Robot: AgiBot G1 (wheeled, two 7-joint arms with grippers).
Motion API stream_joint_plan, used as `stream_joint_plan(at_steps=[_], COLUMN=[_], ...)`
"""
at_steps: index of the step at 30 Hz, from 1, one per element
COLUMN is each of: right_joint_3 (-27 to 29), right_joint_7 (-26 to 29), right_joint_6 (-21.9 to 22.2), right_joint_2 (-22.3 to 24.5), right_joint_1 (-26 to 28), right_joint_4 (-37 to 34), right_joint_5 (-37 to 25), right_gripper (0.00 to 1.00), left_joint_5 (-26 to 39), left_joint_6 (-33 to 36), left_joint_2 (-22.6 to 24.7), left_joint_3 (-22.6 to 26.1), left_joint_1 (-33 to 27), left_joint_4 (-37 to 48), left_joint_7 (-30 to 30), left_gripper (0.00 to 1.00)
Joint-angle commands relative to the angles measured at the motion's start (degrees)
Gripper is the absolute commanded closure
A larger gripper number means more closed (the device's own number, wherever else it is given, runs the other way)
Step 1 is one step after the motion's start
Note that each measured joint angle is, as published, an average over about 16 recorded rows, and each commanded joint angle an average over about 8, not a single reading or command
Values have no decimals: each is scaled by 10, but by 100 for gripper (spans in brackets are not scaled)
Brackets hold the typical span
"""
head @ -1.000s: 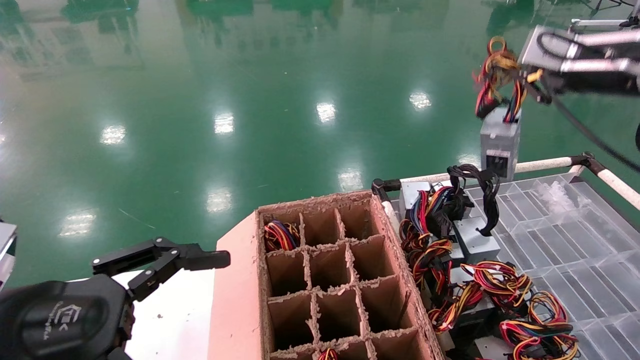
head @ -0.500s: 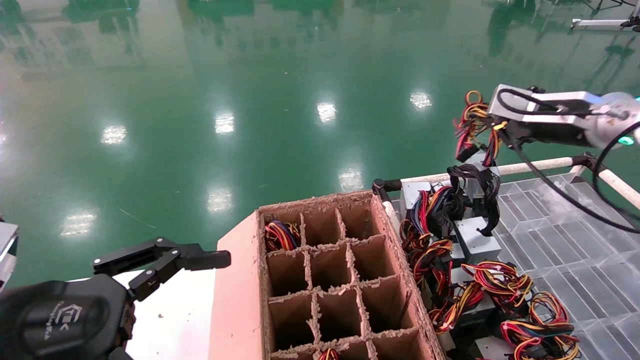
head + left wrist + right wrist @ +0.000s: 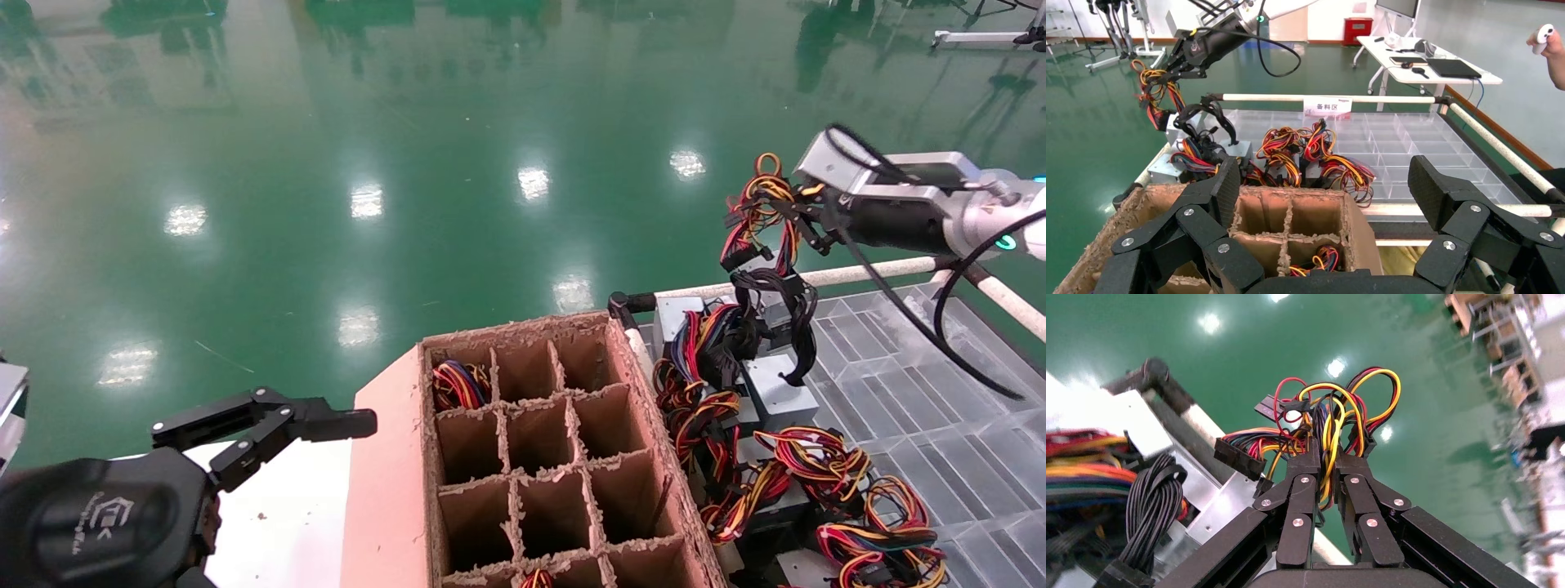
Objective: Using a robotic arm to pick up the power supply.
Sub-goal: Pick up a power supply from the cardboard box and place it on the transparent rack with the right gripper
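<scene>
Power supply [image 3: 776, 306] wires are what I have hold of: my right end effector [image 3: 805, 222] is pinched on the bundle of red, yellow, orange and black wires [image 3: 760, 214], above the far left corner of the clear gridded tray [image 3: 940, 384]. In the head view the grey box hangs below that bundle, mostly hidden behind a thick black cable loop [image 3: 788, 314] and low among the other units by the white rail [image 3: 866, 269].

My right wrist view shows what the head view cannot: both fingers [image 3: 1303, 484] pressed together on the yellow and red strands [image 3: 1327, 447], with black connectors [image 3: 1239, 456] sticking out to one side. A grey metal face [image 3: 1223, 508] shows below, but I cannot tell from there whether it belongs to the box I hold.

My left wrist view gives the far side: the right end effector [image 3: 1177, 64] gripping the wire bundle [image 3: 1156, 92] over a small grey box [image 3: 1174, 130], beside the heap of other supplies and tangled wires [image 3: 1303, 153] on the tray [image 3: 1413, 141].

My left end effector [image 3: 270, 420] is parked low at my left, spread wide, next to the divided cardboard carton [image 3: 539, 457]. Some carton cells already hold coloured wires [image 3: 458, 384].
</scene>
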Motion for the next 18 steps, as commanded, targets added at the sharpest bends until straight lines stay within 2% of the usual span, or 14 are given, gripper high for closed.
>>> stream_joint_plan(at_steps=[1,8,18], right_joint_3=[7,69,122], right_joint_7=[15,94,142], right_joint_6=[-2,-5,5], right_joint_2=[4,28,41], right_joint_1=[-3,-43,-109], right_joint_4=[-3,-10,3], right_joint_5=[9,98,173], right_gripper=[100,100,100], left_joint_5=[0,0,0], left_joint_6=[0,0,0], left_joint_2=[0,0,0], left_joint_3=[0,0,0], left_joint_1=[0,0,0], left_joint_4=[0,0,0], left_joint_7=[0,0,0], left_gripper=[0,0,0])
